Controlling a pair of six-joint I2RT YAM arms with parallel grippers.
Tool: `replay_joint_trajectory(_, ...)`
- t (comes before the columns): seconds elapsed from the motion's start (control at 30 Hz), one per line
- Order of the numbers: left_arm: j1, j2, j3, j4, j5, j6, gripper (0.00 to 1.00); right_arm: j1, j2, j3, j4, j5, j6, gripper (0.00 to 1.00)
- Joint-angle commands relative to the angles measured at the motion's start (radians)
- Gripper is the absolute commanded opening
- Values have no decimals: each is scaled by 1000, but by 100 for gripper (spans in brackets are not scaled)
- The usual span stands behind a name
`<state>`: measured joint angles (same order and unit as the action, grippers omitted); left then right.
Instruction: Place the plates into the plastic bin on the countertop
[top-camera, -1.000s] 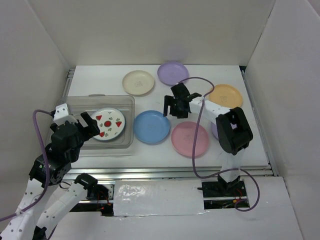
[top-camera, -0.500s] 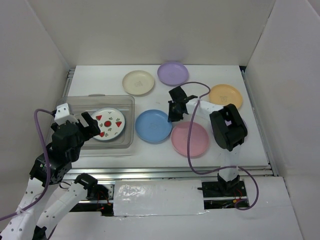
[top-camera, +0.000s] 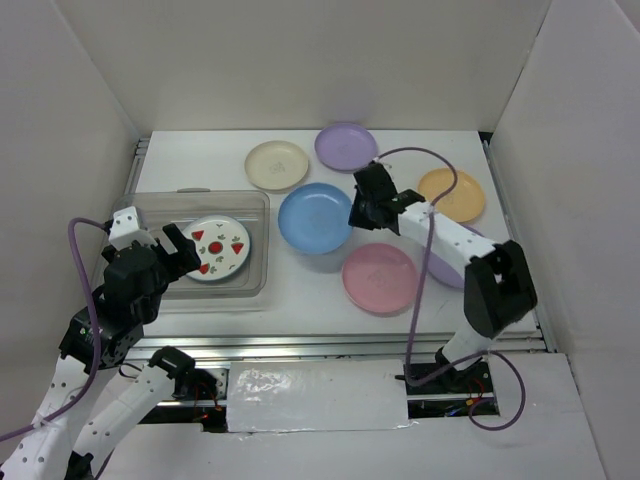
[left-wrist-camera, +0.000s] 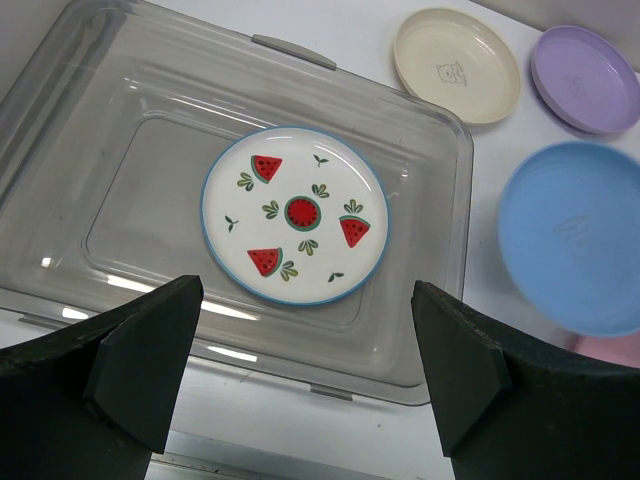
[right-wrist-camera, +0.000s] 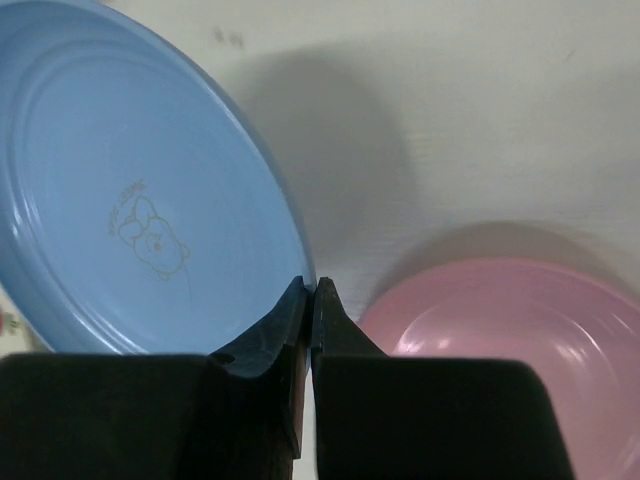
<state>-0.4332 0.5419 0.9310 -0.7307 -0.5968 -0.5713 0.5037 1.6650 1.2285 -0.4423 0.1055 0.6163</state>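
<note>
Right end effector (right-wrist-camera: 311, 292): jaws closed to a thin sliver, pinching the right rim of the blue plate (right-wrist-camera: 130, 200); only the lip is between the fingers
Blue plate: tilted in the grip and throwing a shadow on the desk (top-camera: 200, 150), so it looks raised; it hangs between the plastic bin (top-camera: 200, 193) and the orange plate (top-camera: 452, 194), not yet over the bin
Handling: thin, stiff plastic, likely very light; glossy, so an edge pinch may swivel or slip if swung fast; a drop would do it little harm
Where to hold: the raised rim is the only purchase on a plate lying flat; a deeper bite past the lip would steady it
Left end effector (left-wrist-camera: 305, 300): jaws spread wide, holding nothing; it hovers above the near side of the bin
Bin: at the left of the desk; the white plate with red fruit prints (left-wrist-camera: 295, 214) lies flat in its middle, with room beside it
Left on the desk: pink plate (top-camera: 379, 277) near centre; cream plate (top-camera: 277, 164) and lilac plate (top-camera: 346, 145) at the far side; orange at the right; a second lilac plate (top-camera: 455, 270) is partly hidden under the right arm
</note>
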Motion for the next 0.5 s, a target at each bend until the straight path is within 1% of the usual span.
replay_joint_trajectory(0.0,5,-3,3,39,-11,19,99,39,-172,38,-15,203,86,0)
replay_joint_trajectory(0.03,5,-5,3,39,-12,19,99,48,-192,45,-18,217,91,0)
replay_joint_trajectory(0.1,5,-8,5,33,-29,11,99,84,-226,69,-6,189,74,0)
replay_joint_trajectory(0.13,5,-10,6,30,-35,7,99,96,-208,115,-9,163,63,0)
replay_joint_trajectory(0.17,5,-10,8,28,-47,4,99,107,-185,150,-18,89,45,0)
replay_joint_trajectory(0.2,5,-11,9,22,-54,-1,99,133,-156,192,-44,50,34,0)
replay_joint_trajectory(0.23,5,-11,11,19,-61,-4,99,151,-119,272,-53,13,20,0)
replay_joint_trajectory(0.27,5,-14,12,16,-76,-12,99,182,-40,311,-79,-36,8,0)
replay_joint_trajectory(0.3,4,-16,15,5,-86,-16,99,200,42,394,-93,-52,5,0)
replay_joint_trajectory(0.37,5,-28,19,-7,-118,-35,99,246,122,469,-111,-69,11,0)
replay_joint_trajectory(0.4,4,-37,17,-12,-129,-39,99,259,195,542,-118,-66,22,0)
replay_joint_trajectory(0.47,5,-65,17,-10,-152,-48,99,297,264,644,-133,-63,39,0)
